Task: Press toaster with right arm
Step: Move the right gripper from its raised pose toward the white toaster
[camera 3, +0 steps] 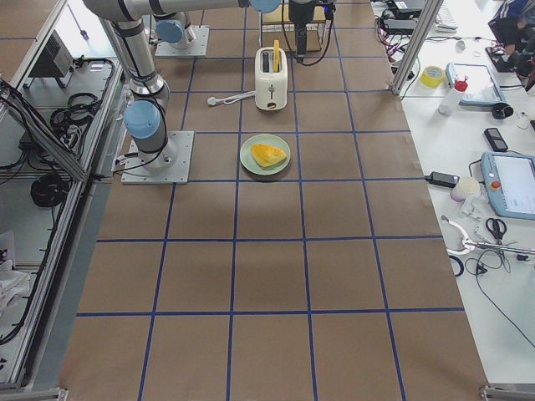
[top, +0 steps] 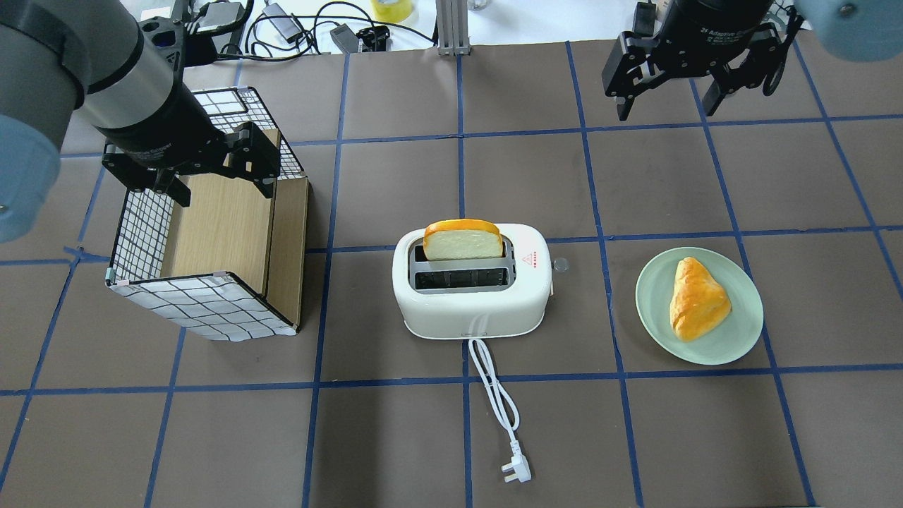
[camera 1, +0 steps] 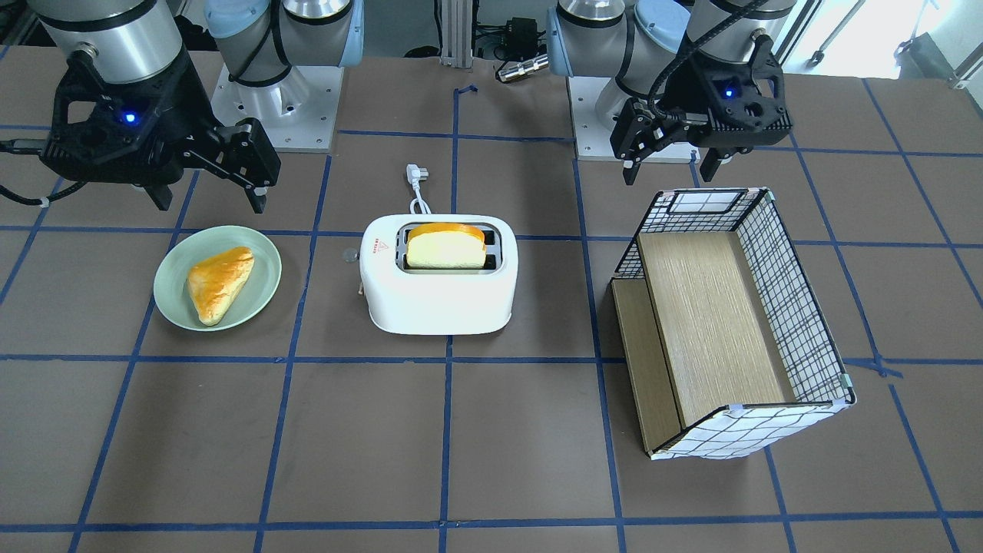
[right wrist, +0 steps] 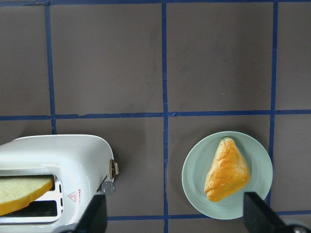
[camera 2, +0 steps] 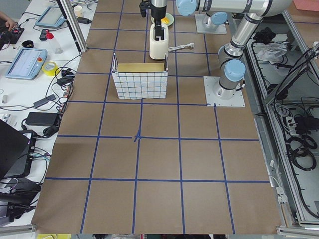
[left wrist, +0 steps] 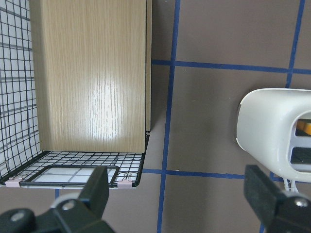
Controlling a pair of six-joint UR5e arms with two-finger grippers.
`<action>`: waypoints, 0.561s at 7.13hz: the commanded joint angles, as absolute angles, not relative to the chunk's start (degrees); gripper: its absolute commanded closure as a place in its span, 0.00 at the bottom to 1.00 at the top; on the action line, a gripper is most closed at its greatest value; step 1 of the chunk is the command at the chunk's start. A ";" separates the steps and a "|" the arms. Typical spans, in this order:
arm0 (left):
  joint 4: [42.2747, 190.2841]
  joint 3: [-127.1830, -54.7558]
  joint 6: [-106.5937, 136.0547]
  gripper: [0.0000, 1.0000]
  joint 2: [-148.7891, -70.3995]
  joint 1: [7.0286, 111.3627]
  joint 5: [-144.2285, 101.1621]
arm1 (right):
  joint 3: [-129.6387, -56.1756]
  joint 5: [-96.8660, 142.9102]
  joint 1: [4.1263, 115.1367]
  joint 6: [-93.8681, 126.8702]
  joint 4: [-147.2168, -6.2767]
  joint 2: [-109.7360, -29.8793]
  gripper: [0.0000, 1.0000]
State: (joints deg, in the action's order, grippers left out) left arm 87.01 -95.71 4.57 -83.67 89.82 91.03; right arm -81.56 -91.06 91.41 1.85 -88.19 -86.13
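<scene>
- Toaster (top: 473, 303) sits dead centre on the desk (top: 395, 437). One bread slice (top: 463, 240) stands tall in the slot nearer the far edge, and the cord (top: 494, 388) trails toward the robot-side edge.
- Right arm (camera 1: 115, 46) hangs above the desk's right half, jaws spread wide and empty, well apart from the toaster.
- On my right wrist feed I've got the lever (right wrist: 114, 167) on the toaster's end facing the green plate (top: 652, 296), pastry (top: 697, 300) on it.
- Left arm (top: 134, 85) hovers over the grid-patterned box (top: 204, 303) toward the left edge, jaws wide too.
</scene>
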 commanded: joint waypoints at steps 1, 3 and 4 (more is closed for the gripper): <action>87.01 -95.63 4.57 0.00 -83.67 89.82 90.97 | -81.56 -91.05 91.41 1.85 -88.07 -86.22 0.01; 87.01 -95.71 4.57 0.00 -83.67 89.82 90.97 | -81.56 -90.62 91.41 1.85 -87.98 -86.13 0.04; 87.01 -95.71 4.57 0.00 -83.67 89.82 90.97 | -81.56 -90.01 91.41 1.85 -87.54 -86.13 0.20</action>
